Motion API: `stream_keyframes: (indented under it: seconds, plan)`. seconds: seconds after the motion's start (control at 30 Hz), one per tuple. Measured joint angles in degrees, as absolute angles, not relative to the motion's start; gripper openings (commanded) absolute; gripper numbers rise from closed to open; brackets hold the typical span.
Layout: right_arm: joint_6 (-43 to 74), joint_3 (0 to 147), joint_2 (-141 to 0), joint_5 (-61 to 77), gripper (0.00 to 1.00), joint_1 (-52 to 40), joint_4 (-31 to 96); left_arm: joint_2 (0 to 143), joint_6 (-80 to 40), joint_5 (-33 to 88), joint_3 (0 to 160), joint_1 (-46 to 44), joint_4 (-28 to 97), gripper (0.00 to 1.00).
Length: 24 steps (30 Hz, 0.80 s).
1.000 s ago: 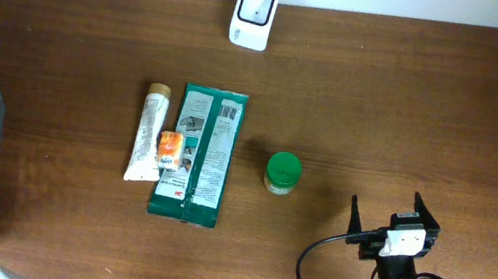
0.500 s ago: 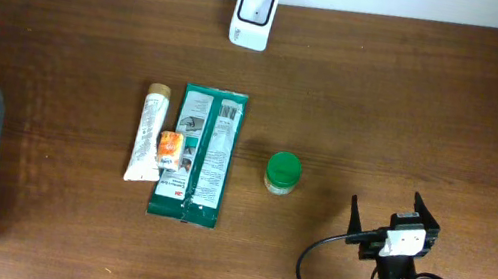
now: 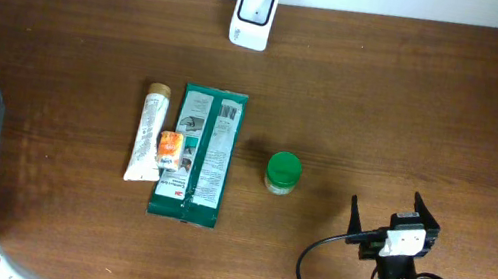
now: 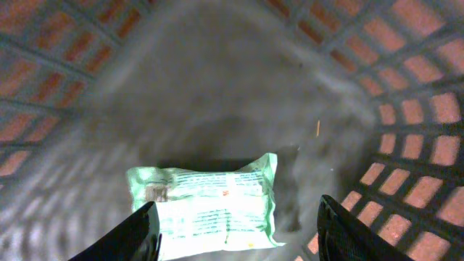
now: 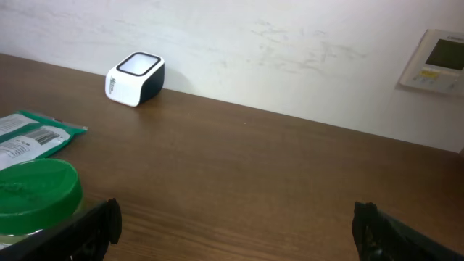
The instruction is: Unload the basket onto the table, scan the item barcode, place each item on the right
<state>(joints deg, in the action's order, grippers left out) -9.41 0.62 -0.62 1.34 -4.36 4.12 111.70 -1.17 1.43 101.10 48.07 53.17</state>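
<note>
The left gripper's (image 4: 239, 238) two dark fingertips (image 4: 141, 233) stand apart and hold nothing. Only their ends show at the bottom edge of the wrist view. Between and beneath them a pale green packet (image 4: 206, 206) lies flat on the floor of the mesh basket (image 4: 406, 109); its lower edge is just in view and its print is too blurred to read. From overhead the basket runs off the left edge, and the left arm is just a dark shape in the bottom corner.

The right gripper (image 3: 388, 203) is spread wide and empty above bare table (image 3: 417, 107), near the front edge.

A green-lidded jar (image 3: 283, 172) stands nearest it. Farther left lie a dark green packet (image 3: 200, 157), a small orange item (image 3: 169, 146) on its edge, and a tube (image 3: 145, 132) alongside. The white scanner (image 3: 255, 3) sits at the back against the wall.
</note>
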Motion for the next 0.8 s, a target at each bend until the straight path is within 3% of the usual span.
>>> stream_keyframes:
  seconds: [0.5,0.53,0.57,0.6,0.63,0.8]
  plan:
    - [-9.4,0.6,-0.6,1.3,0.98,-4.4,4.1,125.4,7.9,3.0,101.1,48.0,53.6,0.59]
    - [-9.4,0.6,-0.6,1.3,0.98,-4.4,4.1,125.6,7.9,2.5,101.1,48.0,53.6,0.55]
    - [-9.4,0.6,-0.6,1.3,0.98,-4.4,4.1,125.9,7.9,2.2,101.1,48.0,53.6,0.42]
    - [-9.4,0.6,-0.6,1.3,0.98,-4.4,4.1,126.0,8.1,1.8,101.1,48.0,53.6,0.12]
    - [-9.4,0.6,-0.6,1.3,0.99,-4.4,4.1,126.0,8.2,1.6,101.1,48.0,53.8,0.0]
    - [-9.4,0.6,-0.6,1.3,0.98,-4.4,4.1,126.0,7.4,-0.3,102.6,48.0,56.9,0.0]
